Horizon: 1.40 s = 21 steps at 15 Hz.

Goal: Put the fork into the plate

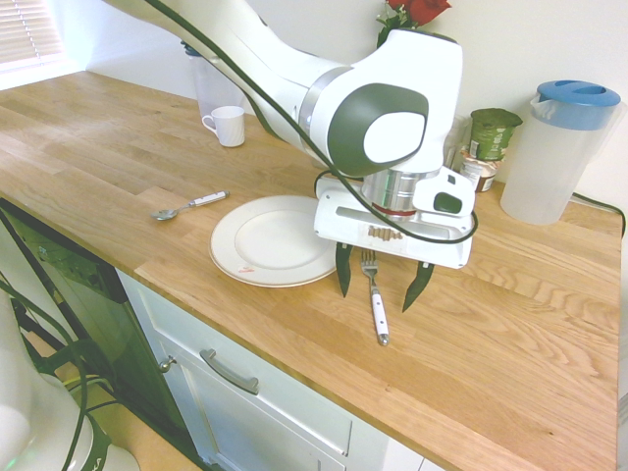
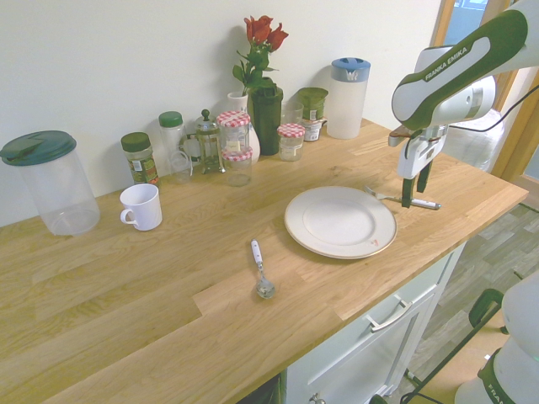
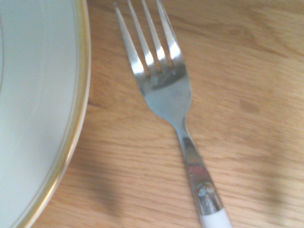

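My gripper (image 1: 384, 282) hangs with jaws apart astride the fork (image 1: 374, 294) at the plate's (image 1: 235, 257) three o'clock; I should descend squarely, pinch the neck, then lift level.

Arm (image 1: 294, 74) is reaching in over the counter, wrist bent, gripper (image 1: 385, 283) pointing straight down. Jaws are standing wide open, dark fingers (image 1: 343, 273) hanging apart, nothing gripped between them, tips hovering off the surface.
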### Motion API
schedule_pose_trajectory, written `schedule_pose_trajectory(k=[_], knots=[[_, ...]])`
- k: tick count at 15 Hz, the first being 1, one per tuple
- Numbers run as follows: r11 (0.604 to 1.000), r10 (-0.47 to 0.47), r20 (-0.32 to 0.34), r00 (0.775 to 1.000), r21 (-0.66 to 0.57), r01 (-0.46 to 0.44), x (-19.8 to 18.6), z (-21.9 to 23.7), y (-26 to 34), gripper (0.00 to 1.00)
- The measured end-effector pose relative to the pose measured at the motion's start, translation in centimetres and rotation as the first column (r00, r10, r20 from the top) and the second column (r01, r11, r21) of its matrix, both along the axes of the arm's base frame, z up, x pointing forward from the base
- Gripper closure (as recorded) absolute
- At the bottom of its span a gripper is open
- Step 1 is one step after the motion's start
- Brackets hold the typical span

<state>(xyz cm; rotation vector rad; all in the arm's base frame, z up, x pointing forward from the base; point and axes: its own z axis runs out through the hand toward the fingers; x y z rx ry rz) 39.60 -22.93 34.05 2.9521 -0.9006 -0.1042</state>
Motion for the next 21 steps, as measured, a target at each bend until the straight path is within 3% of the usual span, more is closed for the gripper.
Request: schedule_pose_trajectory(k=[21], knots=[[1.000,0.000,0.009,1.000,-0.010,0.000,1.01,-0.94,0.13,1.00]])
